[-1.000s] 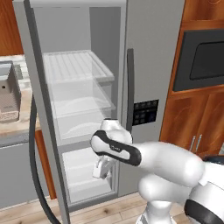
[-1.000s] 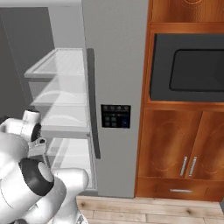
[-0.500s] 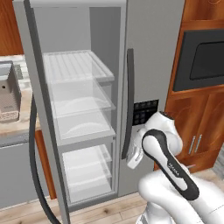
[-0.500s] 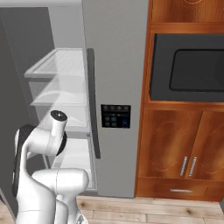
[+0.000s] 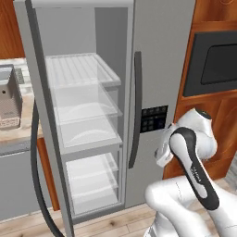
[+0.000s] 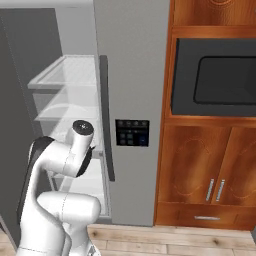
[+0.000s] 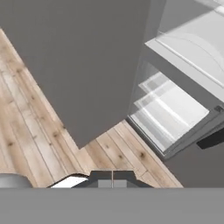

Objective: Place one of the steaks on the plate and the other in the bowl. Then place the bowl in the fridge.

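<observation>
The fridge (image 5: 157,69) stands with its door at nine o'clock swung open; no bowl can be made out inside. The gripper (image 7: 112,178), pressed together and seemingly empty, should be swung clear.

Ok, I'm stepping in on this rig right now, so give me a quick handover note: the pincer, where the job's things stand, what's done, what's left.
Pincer: shut, nothing between its tips; it points down at the wooden floor in front of the fridge.
Fridge: left door swung wide open, right door closed. Its clear shelves look bare; I can't make out a bowl on them.
Steaks, plate, bowl: I can't place them from these pictures.
Done: fridge door opened. Whether the steaks are already sorted can't be told.
Left: check the steaks on plate and bowl, then bring the bowl and set it on a fridge shelf.
</observation>
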Robot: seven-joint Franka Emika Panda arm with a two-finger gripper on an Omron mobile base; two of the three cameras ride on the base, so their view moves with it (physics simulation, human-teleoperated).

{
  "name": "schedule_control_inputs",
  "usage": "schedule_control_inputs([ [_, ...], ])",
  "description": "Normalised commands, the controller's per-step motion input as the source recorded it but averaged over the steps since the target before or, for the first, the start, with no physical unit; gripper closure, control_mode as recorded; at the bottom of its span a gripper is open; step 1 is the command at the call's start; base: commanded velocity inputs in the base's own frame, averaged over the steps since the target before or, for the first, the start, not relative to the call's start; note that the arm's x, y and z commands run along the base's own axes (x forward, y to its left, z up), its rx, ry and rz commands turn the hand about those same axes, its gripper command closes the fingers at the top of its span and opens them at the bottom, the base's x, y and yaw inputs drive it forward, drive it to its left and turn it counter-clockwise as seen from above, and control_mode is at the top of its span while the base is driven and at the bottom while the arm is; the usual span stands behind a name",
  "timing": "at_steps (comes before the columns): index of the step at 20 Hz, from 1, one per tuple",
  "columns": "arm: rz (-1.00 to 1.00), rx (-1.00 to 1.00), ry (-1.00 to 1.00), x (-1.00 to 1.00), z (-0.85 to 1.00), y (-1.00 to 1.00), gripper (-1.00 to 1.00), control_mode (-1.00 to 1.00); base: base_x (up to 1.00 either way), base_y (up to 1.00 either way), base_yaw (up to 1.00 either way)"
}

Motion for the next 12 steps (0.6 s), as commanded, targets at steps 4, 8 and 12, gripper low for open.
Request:
schedule_control_inputs([
  [4,-0.42,-0.27,-0.22,-0.01,-0.23,0.0,1.0,-1.0,0.0,0.0,0.0],
  [8,-0.22,-0.08,-0.07,0.0,-0.08,-0.08,1.0,-1.0,0.0,0.0,0.0],
  [12,-0.15,0.0,-0.08,-0.11,0.0,-0.22,1.0,-1.0,0.0,0.0,0.0],
])
